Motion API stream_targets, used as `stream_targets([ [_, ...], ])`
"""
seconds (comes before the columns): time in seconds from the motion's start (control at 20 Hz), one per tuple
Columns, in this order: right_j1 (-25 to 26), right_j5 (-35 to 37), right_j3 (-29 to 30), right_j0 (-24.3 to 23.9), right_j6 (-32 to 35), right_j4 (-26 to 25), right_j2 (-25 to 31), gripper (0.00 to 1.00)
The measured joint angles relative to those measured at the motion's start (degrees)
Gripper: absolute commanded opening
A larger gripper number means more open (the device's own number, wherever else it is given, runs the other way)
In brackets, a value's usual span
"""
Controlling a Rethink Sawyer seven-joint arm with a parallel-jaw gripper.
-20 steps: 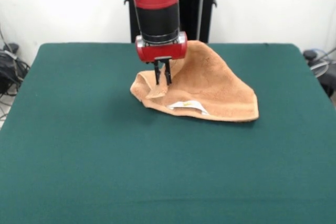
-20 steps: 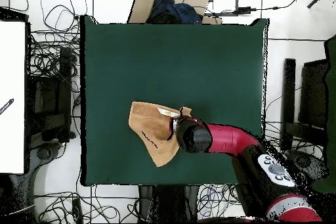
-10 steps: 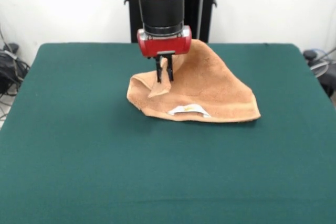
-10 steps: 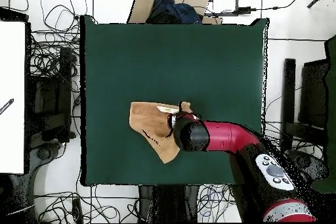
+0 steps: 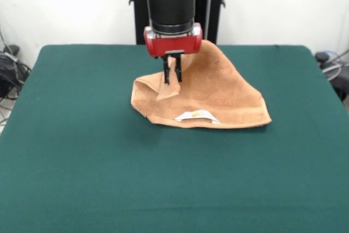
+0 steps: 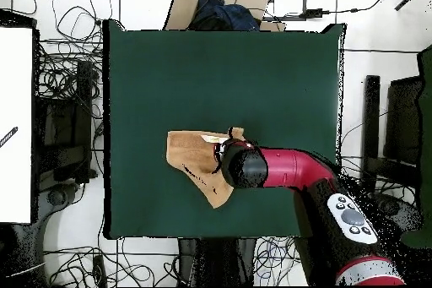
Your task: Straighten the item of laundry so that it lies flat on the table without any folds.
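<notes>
While the towel [image 5: 212, 94] lies crumpled on the table [image 5: 82, 151], the hand [image 5: 173, 77] pinches its raised fold.

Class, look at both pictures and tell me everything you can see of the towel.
The towel is orange-tan terry cloth, folded into a rough triangle, not flat. It lies on the green table, toward the robot's side. A small white label shows at its front edge. The gripper is shut on a raised flap near its left side in the front view, lifting that part off the rest.
</notes>
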Motion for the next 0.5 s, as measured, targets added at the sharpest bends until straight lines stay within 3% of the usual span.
stream_targets([
  [0.25, -0.34, -0.04, 0.39, -0.93, 0.00, -0.01, 0.03, 0.00],
  [0.5, -1.76, -0.56, 4.06, -5.80, 0.00, 0.00, 0.04, 0.00],
])
